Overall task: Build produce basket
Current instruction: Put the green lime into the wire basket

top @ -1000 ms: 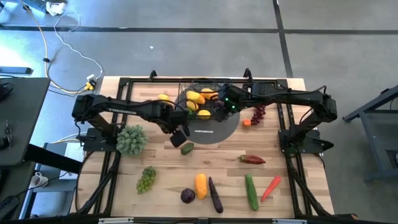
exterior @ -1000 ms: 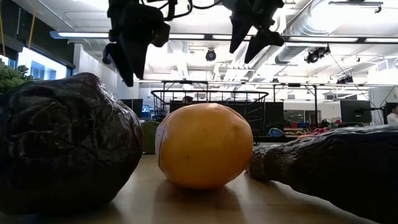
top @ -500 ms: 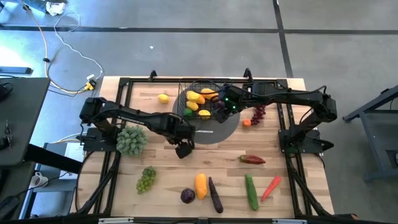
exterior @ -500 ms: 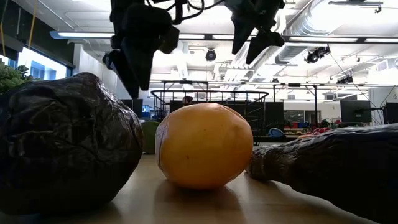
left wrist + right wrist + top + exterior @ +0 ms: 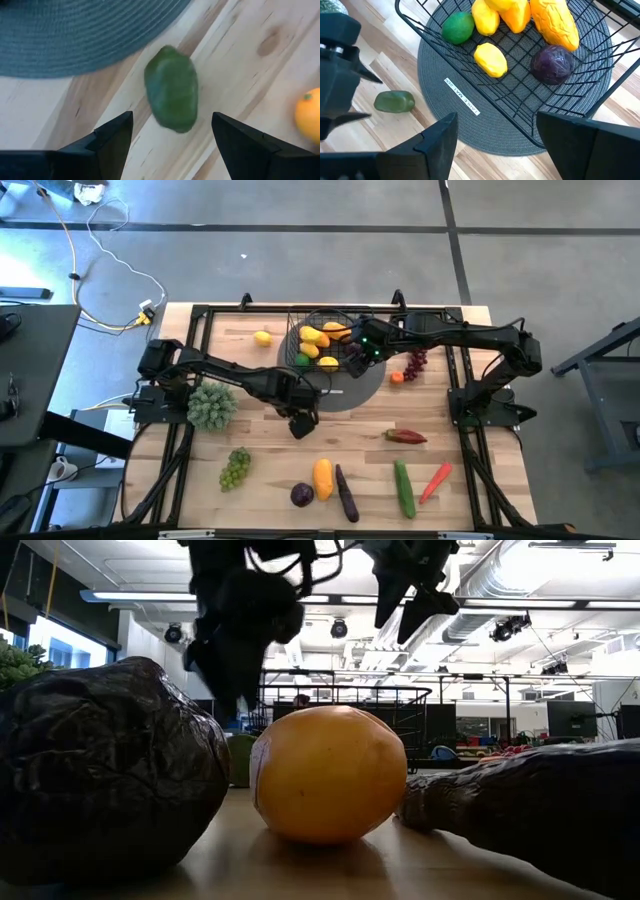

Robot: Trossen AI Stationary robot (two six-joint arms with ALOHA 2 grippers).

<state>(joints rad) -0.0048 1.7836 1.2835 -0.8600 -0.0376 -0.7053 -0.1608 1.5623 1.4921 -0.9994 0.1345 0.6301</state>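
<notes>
The black wire basket (image 5: 322, 338) stands on a round grey disc (image 5: 345, 388) at the table's far middle. It holds yellow lemons, a green lime and a purple piece (image 5: 552, 64). A green avocado-like piece (image 5: 171, 95) lies on the wood just near of the disc. My left gripper (image 5: 172, 145) is open and hovers over this piece, one finger on either side, without touching it; it also shows in the high view (image 5: 300, 422). My right gripper (image 5: 495, 150) is open and empty above the basket's right near corner (image 5: 356, 356).
Loose produce lies on the table: a lemon (image 5: 262, 337), a leafy green bunch (image 5: 210, 405), green grapes (image 5: 235, 468), an orange fruit (image 5: 322, 478), an aubergine (image 5: 346, 493), a cucumber (image 5: 403, 487), a red pepper, a carrot, purple grapes (image 5: 415, 362).
My left gripper has gone from beside the basket toward the table's near edge and a little right, and down, until it stands over the green piece. It stays open. My right gripper has kept still above the basket.
</notes>
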